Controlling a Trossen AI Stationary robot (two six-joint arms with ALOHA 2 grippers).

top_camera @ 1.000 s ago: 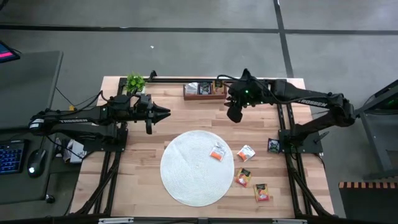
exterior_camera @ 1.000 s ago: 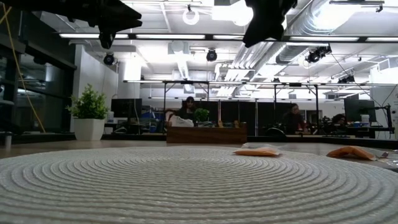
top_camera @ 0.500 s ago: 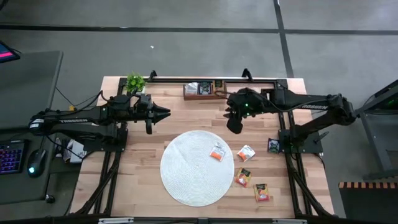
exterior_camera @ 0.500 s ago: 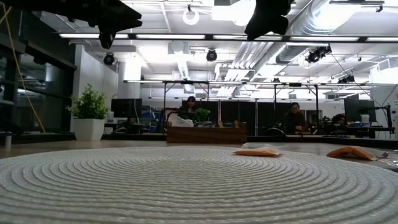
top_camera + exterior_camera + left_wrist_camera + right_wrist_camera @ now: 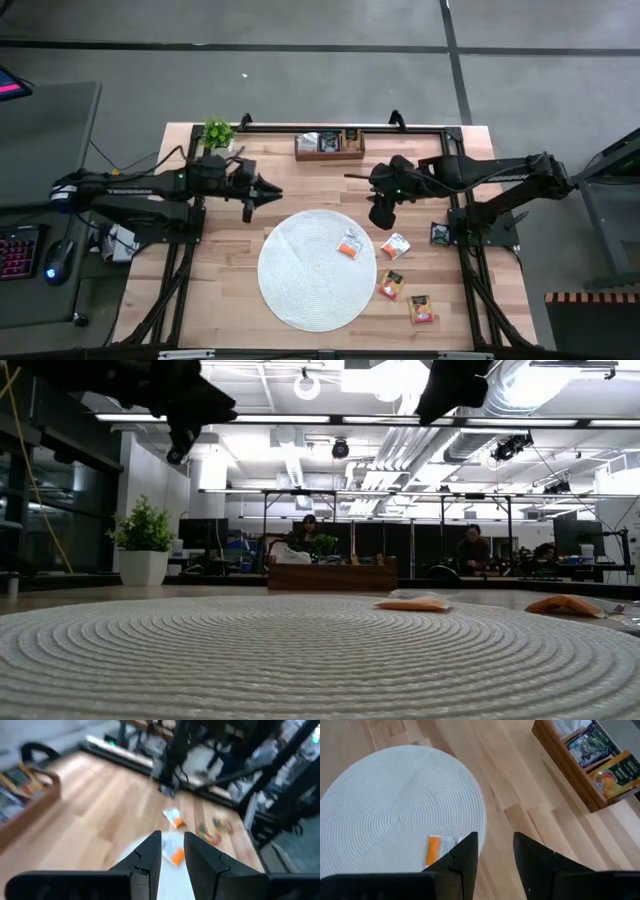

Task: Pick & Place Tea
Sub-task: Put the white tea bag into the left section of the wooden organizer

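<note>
Right gripper [image 5: 381, 213] is seen above bare wood between the wooden tray [image 5: 329, 153] and the round white mat [image 5: 317, 268], just off the mat's far-right edge. In the right wrist view its two dark fingers [image 5: 465, 854] are parted by a moderate gap; nothing is held between them, only tabletop is seen through the gap. No contact with any sachet.

Left gripper [image 5: 268, 192] is held in the air over the wood off the mat's far-left edge, pointed toward the table's middle. In the left wrist view its fingers [image 5: 150, 854] are set a narrow gap apart, nothing gripped, mat and wood visible through the slot.

Tea: one white-and-orange sachet [image 5: 349, 244] lies on the mat near its right edge, also seen at [image 5: 439, 847]. A second white-and-orange sachet [image 5: 396, 246] lies on the wood just beside the mat. Two red-orange sachets [image 5: 390, 285] and [image 5: 421, 309] lie on the wood nearer the front right. A dark sachet [image 5: 439, 234] sits by the right arm's base. More sachets are stored in the tray compartments, a white one [image 5: 308, 142], a dark one [image 5: 328, 144] and a yellow-orange one [image 5: 615, 771].

A small potted plant [image 5: 217, 132] stands at the far-left corner of the table [image 5: 225, 290].
</note>
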